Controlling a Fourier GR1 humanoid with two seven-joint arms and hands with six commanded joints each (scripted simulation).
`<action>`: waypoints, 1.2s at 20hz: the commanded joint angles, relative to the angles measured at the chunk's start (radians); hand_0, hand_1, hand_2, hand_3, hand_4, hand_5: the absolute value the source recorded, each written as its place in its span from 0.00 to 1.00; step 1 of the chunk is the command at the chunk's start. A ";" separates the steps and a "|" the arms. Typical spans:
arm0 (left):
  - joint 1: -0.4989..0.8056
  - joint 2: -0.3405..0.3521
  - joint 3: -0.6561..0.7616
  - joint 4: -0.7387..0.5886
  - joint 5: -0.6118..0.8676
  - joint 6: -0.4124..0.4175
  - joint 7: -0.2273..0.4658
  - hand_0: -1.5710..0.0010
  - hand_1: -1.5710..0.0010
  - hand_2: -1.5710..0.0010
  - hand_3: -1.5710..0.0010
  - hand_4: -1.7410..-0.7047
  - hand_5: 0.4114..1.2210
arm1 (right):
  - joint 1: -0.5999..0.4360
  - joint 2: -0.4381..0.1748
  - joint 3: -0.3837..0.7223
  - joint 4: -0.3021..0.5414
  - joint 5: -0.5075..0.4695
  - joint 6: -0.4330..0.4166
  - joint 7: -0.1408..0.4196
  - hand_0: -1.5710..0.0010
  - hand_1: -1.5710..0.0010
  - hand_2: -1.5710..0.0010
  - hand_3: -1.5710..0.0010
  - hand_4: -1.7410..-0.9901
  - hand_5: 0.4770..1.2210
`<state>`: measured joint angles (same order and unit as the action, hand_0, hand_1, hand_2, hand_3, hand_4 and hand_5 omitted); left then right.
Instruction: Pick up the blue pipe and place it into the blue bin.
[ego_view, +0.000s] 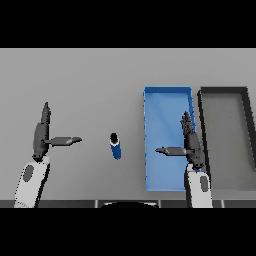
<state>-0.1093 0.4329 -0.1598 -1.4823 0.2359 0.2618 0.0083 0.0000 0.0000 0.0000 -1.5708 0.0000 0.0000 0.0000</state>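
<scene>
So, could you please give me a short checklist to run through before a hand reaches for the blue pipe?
1. Blue pipe free on the table, nothing touching it: ok.
2. Blue bin holds nothing inside: ok.
3. Right hand open, holding nothing: ok.
4. Left hand open, apart from the pipe: ok.
5. Right hand clear of the bin: not ok, it overlaps the bin.
6. Dark bin apart from the pipe: ok.

Blue pipe (115, 146) (upright) beside blue bin (167, 91)
</scene>
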 joint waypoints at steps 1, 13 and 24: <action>-0.002 -0.003 -0.001 0.000 -0.001 0.002 -0.003 1.00 1.00 1.00 1.00 0.75 0.22 | -0.002 -0.003 -0.003 0.001 -0.002 0.000 0.002 1.00 1.00 1.00 1.00 0.71 0.20; 0.020 0.136 -0.074 0.036 -0.028 -0.252 -0.139 1.00 1.00 1.00 1.00 0.75 0.23 | 0.082 -0.163 0.054 -0.091 0.149 0.047 -0.127 1.00 1.00 1.00 1.00 0.71 0.20; 0.092 0.165 -0.259 -0.152 -0.053 -0.442 -0.082 1.00 1.00 1.00 1.00 0.59 0.09 | 0.078 -0.179 0.060 -0.111 0.156 0.056 -0.103 1.00 1.00 1.00 1.00 0.75 0.19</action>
<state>-0.0179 0.5967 -0.4190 -1.6344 0.1831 -0.1812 -0.0746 0.0773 -0.1791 0.0601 -1.6814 0.1558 0.0557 -0.1030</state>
